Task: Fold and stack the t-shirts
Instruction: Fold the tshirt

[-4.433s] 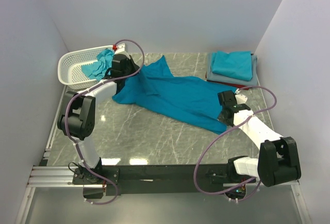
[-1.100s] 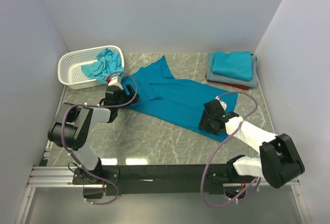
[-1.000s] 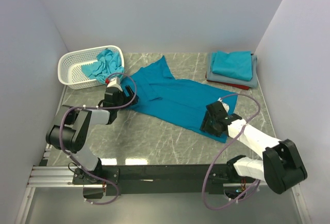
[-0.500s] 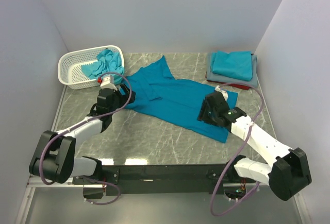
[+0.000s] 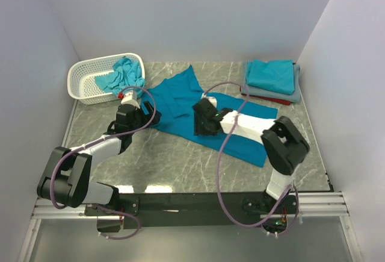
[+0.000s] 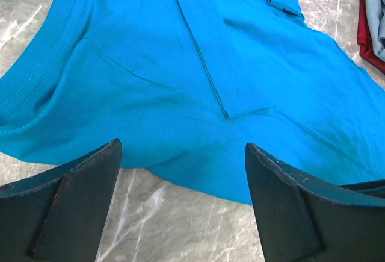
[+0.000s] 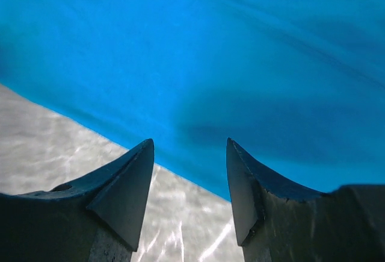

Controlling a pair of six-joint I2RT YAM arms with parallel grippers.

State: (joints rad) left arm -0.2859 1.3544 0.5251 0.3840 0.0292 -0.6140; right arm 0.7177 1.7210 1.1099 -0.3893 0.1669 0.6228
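Observation:
A large teal t-shirt point(image 5: 177, 96) lies spread and creased across the middle of the marble table point(image 5: 168, 159). My left gripper point(image 5: 144, 108) sits low at its left end, near the collar, open wide. In the left wrist view the t-shirt point(image 6: 198, 63) fills the upper part and its near edge lies between the open fingers of the left gripper point(image 6: 183, 146). My right gripper point(image 5: 200, 126) hovers over the shirt's near edge at mid-length. In the right wrist view the right gripper point(image 7: 189, 142) is open with nothing in it, above the t-shirt point(image 7: 228, 51).
A white lattice basket point(image 5: 84, 78) at the back left holds a crumpled turquoise shirt point(image 5: 123, 72). At the back right is a stack of folded shirts point(image 5: 271, 75): turquoise on top, grey and red beneath. Walls close in on three sides.
My right gripper has swung left along the shirt's near edge, from its right hem to its middle. The left gripper has stayed at the collar end and has opened.

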